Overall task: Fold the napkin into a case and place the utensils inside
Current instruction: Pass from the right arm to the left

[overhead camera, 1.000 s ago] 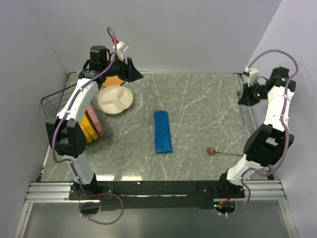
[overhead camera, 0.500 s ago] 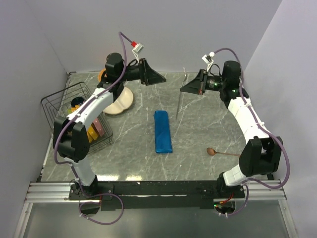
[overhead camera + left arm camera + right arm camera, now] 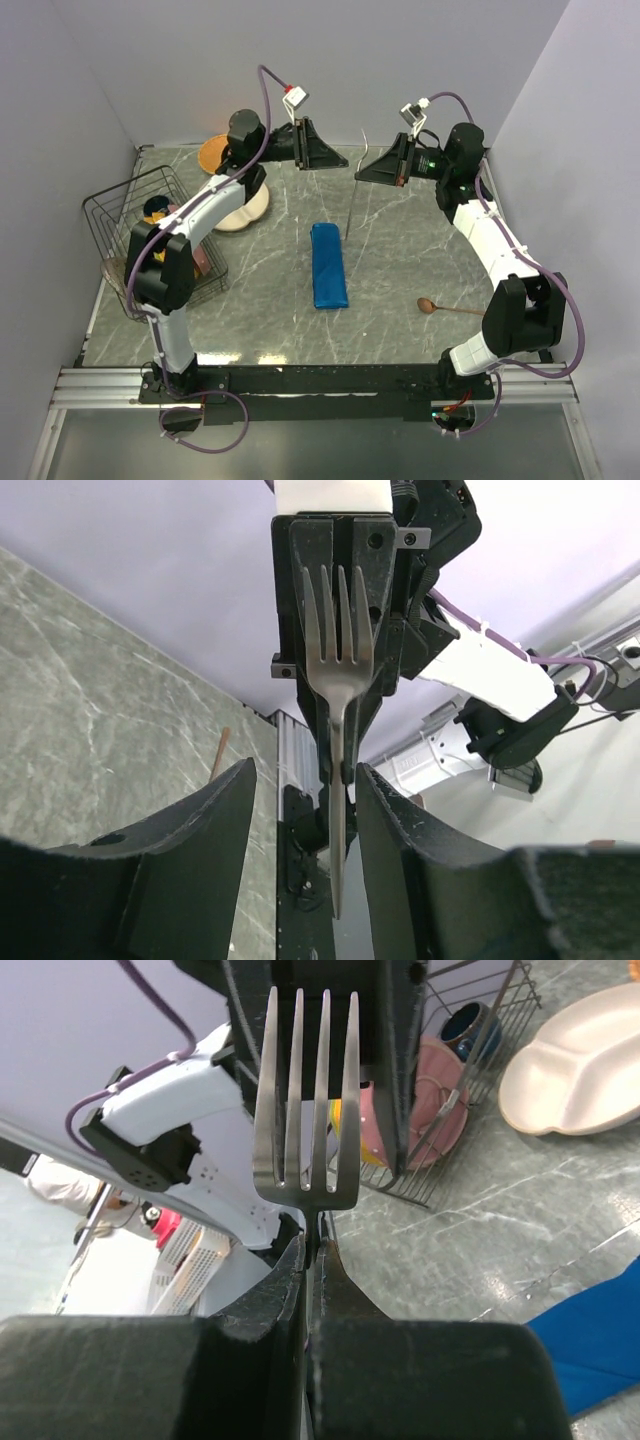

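Fingers (image 3: 272,1300) of the right gripper (image 3: 312,1250) are pressed together on the neck of a metal fork (image 3: 305,1110). Its tines stand above the fingertips and its handle hangs below them. Fingers (image 3: 200,850) of the left gripper (image 3: 305,780) stand apart with nothing clamped. They face the right gripper at about the same height above the table (image 3: 420,240). In the left wrist view the fork's handle shows in the gap between the left fingers, touching neither. Whether it has actually entered that gap or hangs just beyond the fingertips cannot be told.

The case (image 3: 328,265), the blue napkin lying as a narrow layered rectangle, rests flat on the table. It is below both pairs of fingers, roughly between them and nearer the arm bases. The wooden spoon (image 3: 427,305) lies on the table well apart from the right fingers, toward that arm's base, beside the case without touching it. A white divided plate (image 3: 240,205) and a wire basket (image 3: 130,200) sit behind and outward of the left fingers.

Progress, as judged: the folding looks complete. No utensil is inside yet, since the fork is in the air and the spoon lies untouched. Left to do are inserting the fork, then picking up and inserting the spoon. Which end of the case opens cannot be made out.
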